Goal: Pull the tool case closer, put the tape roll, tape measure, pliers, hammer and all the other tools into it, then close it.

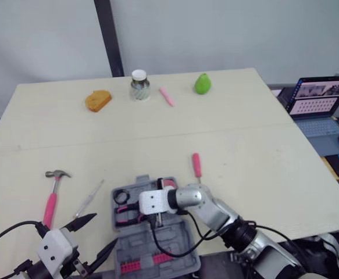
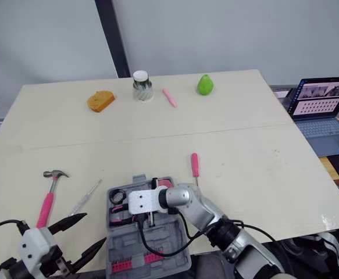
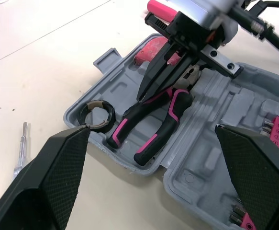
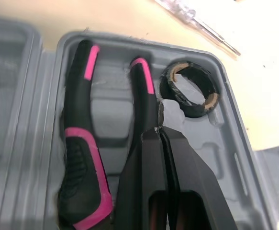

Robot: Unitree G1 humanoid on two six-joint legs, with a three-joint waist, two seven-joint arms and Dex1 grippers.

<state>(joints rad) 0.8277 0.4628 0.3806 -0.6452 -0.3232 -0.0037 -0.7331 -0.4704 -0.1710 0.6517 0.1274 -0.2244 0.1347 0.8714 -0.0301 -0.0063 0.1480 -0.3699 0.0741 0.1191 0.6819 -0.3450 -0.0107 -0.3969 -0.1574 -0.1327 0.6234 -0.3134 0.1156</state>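
The grey tool case (image 1: 178,256) lies open at the table's front edge. Its tray holds a black tape roll (image 3: 97,115), pink-and-black pliers (image 3: 149,120) and a red tape measure (image 3: 151,52). My right gripper (image 4: 164,125) reaches down into the tray with its fingers shut, the tips beside the pliers' handle and the tape roll (image 4: 189,91). To the front left of the case my left gripper (image 1: 102,232) hangs wide open and holds nothing. Left of the case a pink-handled hammer (image 1: 53,192) and a clear-handled screwdriver (image 1: 88,199) lie on the table. A pink screwdriver (image 1: 196,165) lies just off the case's back right corner.
Along the far edge stand an orange bread-like piece (image 1: 97,100), a white-lidded jar (image 1: 139,85), a pink pen (image 1: 167,96) and a green pear (image 1: 202,83). An open laptop (image 1: 320,104) sits off the table's right side. Pink bit holders (image 1: 140,265) sit in the case's front half.
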